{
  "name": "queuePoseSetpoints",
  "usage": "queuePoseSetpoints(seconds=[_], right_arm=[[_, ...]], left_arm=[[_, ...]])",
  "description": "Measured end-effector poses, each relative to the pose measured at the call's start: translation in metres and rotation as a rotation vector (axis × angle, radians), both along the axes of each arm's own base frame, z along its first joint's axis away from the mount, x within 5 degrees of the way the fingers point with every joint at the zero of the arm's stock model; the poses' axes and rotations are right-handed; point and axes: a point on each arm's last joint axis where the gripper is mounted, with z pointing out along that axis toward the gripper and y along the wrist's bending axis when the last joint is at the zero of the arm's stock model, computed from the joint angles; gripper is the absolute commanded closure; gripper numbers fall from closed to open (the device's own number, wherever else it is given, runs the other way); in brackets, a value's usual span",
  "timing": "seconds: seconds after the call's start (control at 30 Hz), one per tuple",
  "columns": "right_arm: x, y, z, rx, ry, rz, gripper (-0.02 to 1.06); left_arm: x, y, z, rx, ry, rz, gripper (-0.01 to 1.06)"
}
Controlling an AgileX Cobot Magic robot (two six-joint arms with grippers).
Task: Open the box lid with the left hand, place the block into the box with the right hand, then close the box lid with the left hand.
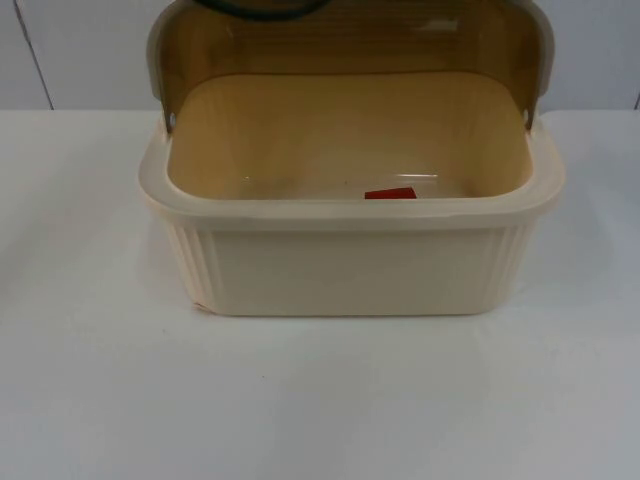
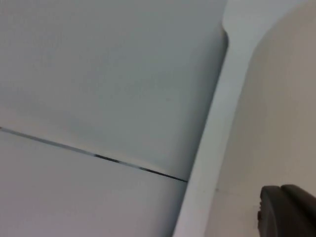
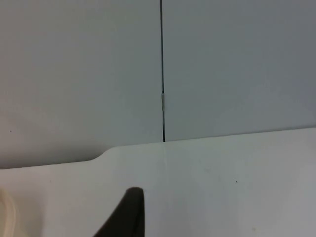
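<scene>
Cream box (image 1: 350,270) stood nearest the top camera on the white table (image 1: 300,400), ribbed front wall facing forward, rim unbroken. Its translucent brown lid (image 1: 350,40) was raised, tilted back on its hinges above the rear wall. Inside, a red block (image 1: 391,193) lay on the floor close to the front wall, a little right of centre; nothing else could be made out in there. Left gripper (image 2: 286,212) was off to the left, one black fingertip over the table edge with the grey partition wall (image 2: 98,74) beyond; its fingers were shut. Right gripper (image 3: 126,215) hung over bare table near the wall; spread of its fingers cannot be told. Judged: block is in, lid-closing remains. Risk: a careless push on the lid could shove the light box backward, or the lid could drop hard and jolt the block.
</scene>
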Motion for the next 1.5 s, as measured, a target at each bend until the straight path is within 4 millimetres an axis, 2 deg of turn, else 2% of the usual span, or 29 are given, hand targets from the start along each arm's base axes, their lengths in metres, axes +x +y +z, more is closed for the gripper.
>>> queuePoseSetpoints(seconds=[0.3, 0.73, 1.03, 1.2, 1.43, 1.5], right_arm=[[0.0, 0.0, 0.0, 0.0, 0.0, 0.0, 0.0], [0.0, 0.0, 0.0, 0.0, 0.0, 0.0, 0.0], [0.003, 0.021, 0.0, -0.004, 0.001, 0.074, 0.0], [0.003, 0.023, 0.0, -0.006, 0.001, 0.081, 0.0], [0.003, 0.023, 0.0, 0.004, 0.0, 0.078, 0.0], [0.003, 0.023, 0.0, 0.005, 0.0, 0.078, 0.0]], left_arm=[[-0.003, -0.003, -0.015, 0.007, 0.117, -0.033, 1.05], [-0.009, -0.009, -0.018, -0.055, 0.221, 0.017, 1.05], [-0.022, -0.025, -0.019, -0.015, 0.246, -0.018, 1.05], [-0.029, -0.031, -0.02, 0.041, 0.228, -0.023, 1.05], [-0.056, -0.022, -0.033, 0.1, 0.213, -0.029, 1.05], [-0.07, -0.019, -0.041, 0.115, 0.205, -0.04, 1.05]])
